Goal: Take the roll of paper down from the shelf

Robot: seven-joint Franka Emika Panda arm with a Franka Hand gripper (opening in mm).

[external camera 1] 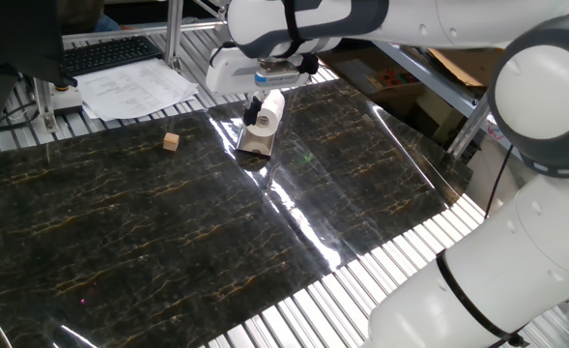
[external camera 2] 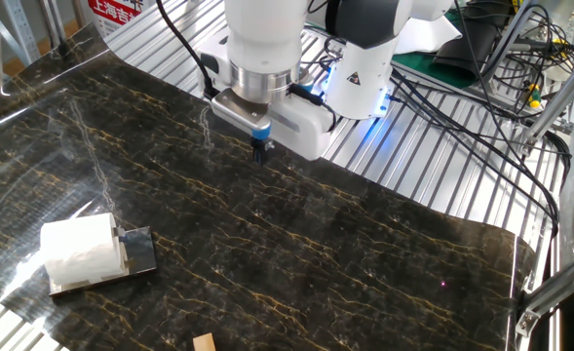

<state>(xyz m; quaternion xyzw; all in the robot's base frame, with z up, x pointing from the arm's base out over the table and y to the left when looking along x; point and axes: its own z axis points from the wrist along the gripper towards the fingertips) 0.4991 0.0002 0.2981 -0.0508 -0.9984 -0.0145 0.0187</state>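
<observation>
Nothing is held by the two-finger gripper (external camera 2: 259, 148), whose fingers appear closed together. The small white cylindrical roll of paper (external camera 2: 79, 250) rests on the metal shelf (external camera 2: 136, 255), well apart from the gripper. The approach is judged underway; opening above the roll is called for next.

Dark marble-look mat (external camera 1: 149, 222) w/ gold veins, covers most of ribbed metal tabletop (external camera 1: 381, 280); glare streak across middle. Small wooden cube (external camera 1: 171, 142) on mat nr far-left edge, well apart from anything else; same cube at bottom edge in other fixed view. Printed paper sheets (external camera 1: 134, 89) stacked off mat, black keyboard (external camera 1: 110, 53) just behind. Bundle of black cables (external camera 2: 481, 88) running over metal slats at right, green mat (external camera 2: 459, 60) beyond. Red/white sign (external camera 2: 116, 10) at top left, partly cropped.
</observation>
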